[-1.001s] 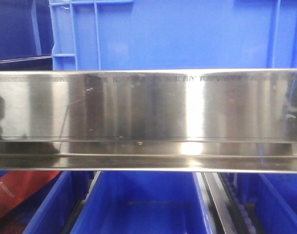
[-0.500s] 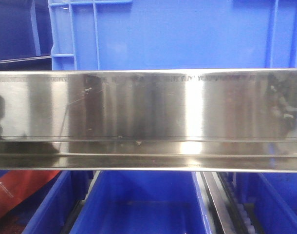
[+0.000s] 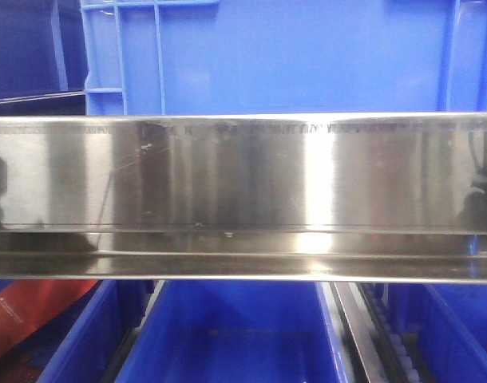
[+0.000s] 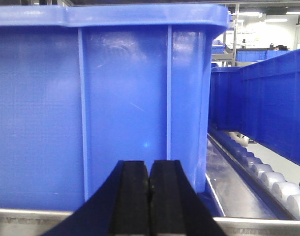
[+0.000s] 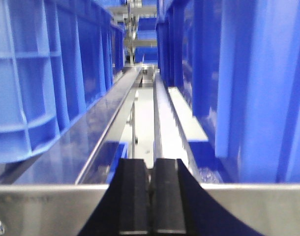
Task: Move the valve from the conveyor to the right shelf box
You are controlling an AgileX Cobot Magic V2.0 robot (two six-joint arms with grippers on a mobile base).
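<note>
1. Facing the shelving, the front view shows a steel rail [image 3: 243,195] across the middle of the frame, a tall blue crate [image 3: 291,56] above it and an open blue bin [image 3: 235,335] at the lower centre.
2. Neither the valve nor the conveyor shows in any view, so where the valve lies cannot be told.
3. The left pincer [image 4: 149,196], at the bottom centre of its wrist view, has its black pads pressed together with nothing between them, close in front of a blue box wall [image 4: 91,108]; white rollers [image 4: 268,172] run along the lower right.
4. The right pincer [image 5: 150,196] is likewise pressed together and empty, looking down a metal channel [image 5: 145,113] between rows of blue boxes.
5. Judged from this, no pick has yet been made.
6. Risks: either arm could strike the shelf edge or a box wall when swinging toward the belt, both sitting so near; and the valve's lever and end caps may let it twist out of a poor pinch.
</note>
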